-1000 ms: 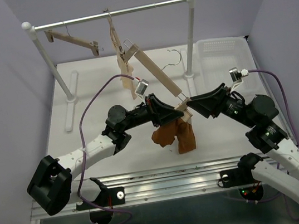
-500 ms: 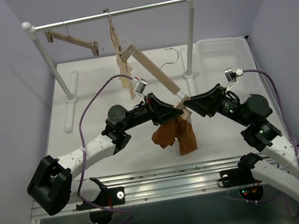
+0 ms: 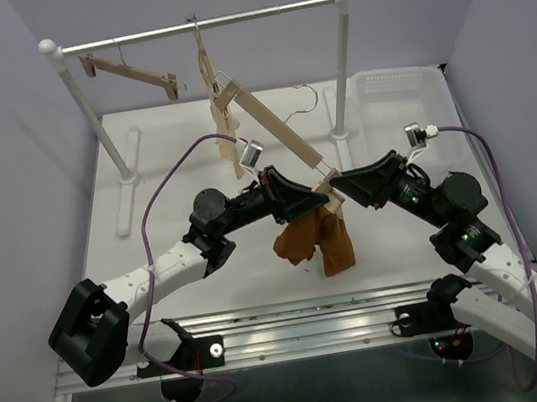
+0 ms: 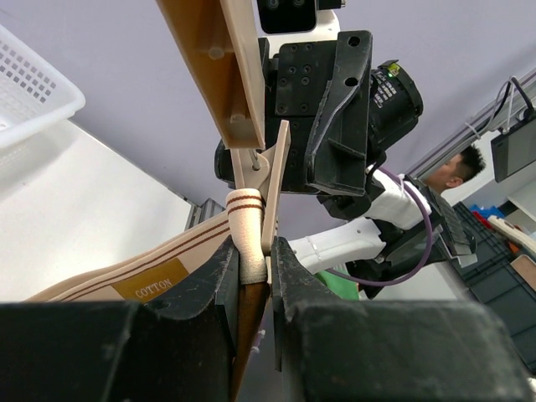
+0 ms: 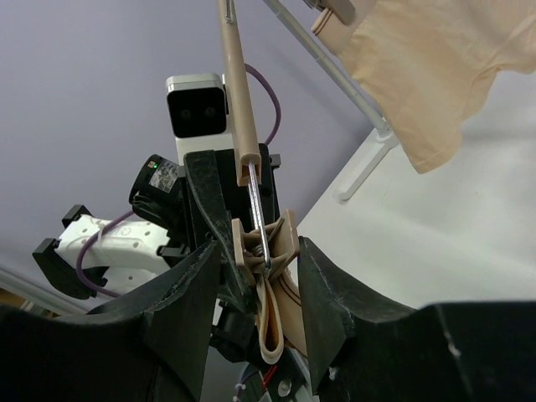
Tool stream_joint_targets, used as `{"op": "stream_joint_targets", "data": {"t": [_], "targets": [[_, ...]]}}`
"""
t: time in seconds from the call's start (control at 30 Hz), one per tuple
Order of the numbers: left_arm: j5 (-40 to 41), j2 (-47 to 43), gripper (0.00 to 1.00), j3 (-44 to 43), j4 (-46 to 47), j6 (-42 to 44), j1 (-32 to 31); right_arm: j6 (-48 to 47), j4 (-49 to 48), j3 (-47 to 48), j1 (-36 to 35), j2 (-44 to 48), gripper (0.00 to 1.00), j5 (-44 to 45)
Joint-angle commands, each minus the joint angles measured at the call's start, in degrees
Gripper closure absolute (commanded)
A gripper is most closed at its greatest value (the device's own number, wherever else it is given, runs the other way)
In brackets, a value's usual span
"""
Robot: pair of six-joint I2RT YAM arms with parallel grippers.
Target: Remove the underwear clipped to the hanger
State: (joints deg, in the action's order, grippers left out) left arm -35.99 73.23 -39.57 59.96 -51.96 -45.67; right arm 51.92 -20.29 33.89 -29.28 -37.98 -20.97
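Note:
The hanger (image 3: 273,131) is off the rail and slants down toward the table's middle. The rust orange-brown underwear (image 3: 315,240) hangs from its lower end clip. My left gripper (image 3: 312,205) is shut on the underwear's cream striped waistband (image 4: 249,230) just below the wooden clip (image 4: 275,180); the hanger bar (image 4: 213,67) runs above it. My right gripper (image 3: 339,186) is open, with one jaw on each side of the same clip (image 5: 266,239), close to it. The folded waistband (image 5: 272,322) hangs under that clip, and the bar (image 5: 237,84) rises above.
A metal clothes rack (image 3: 202,24) stands at the back with another wooden hanger (image 3: 128,72) and a pale beige garment (image 3: 221,117), which also shows in the right wrist view (image 5: 419,67). A white basket (image 3: 399,95) sits at the back right.
My right gripper has moved slightly left, closing in around the hanger's lower clip. The left gripper and the underwear have barely moved.

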Motion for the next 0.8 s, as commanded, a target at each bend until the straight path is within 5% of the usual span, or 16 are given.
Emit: {"op": "stream_joint_targets", "data": {"t": [0.0, 0.2, 0.6, 0.63, 0.67, 0.7, 0.77], "targets": [[0.04, -2.3, 1.0, -1.74, 3.14, 0.64, -0.12, 0.9, -6.95, -0.23, 0.01, 0.45, 0.53, 1.55], [0.13, -2.39, 1.0, -1.91, 2.62, 0.9, -0.12, 2.13, -6.86, -0.14, 0.01, -0.08, 0.53, 3.04], [-0.05, -2.66, 1.0, -2.09, 1.04, 1.6, -0.12, 3.01, -8.53, -0.4, 0.01, -1.31, 0.81, 1.81], [-0.22, -2.66, 0.98, -2.26, 0.34, 1.95, -0.21, 3.1, -9.06, -0.66, 0.01, -1.14, 0.82, 1.9], [-0.57, -2.66, 0.81, -2.61, -0.72, 2.39, -0.12, 3.19, -9.15, -0.67, 0.01, -1.05, 0.82, 2.25], [-0.75, -2.83, 0.8, -2.44, -0.81, 2.39, -0.12, 3.27, -9.15, -0.67, 0.01, -0.87, 0.82, 2.25], [-1.1, -3.27, 0.59, -2.27, -0.9, 3.01, -0.12, 3.45, -9.15, -0.84, 0.01, -0.52, 0.84, 3.21]]}}
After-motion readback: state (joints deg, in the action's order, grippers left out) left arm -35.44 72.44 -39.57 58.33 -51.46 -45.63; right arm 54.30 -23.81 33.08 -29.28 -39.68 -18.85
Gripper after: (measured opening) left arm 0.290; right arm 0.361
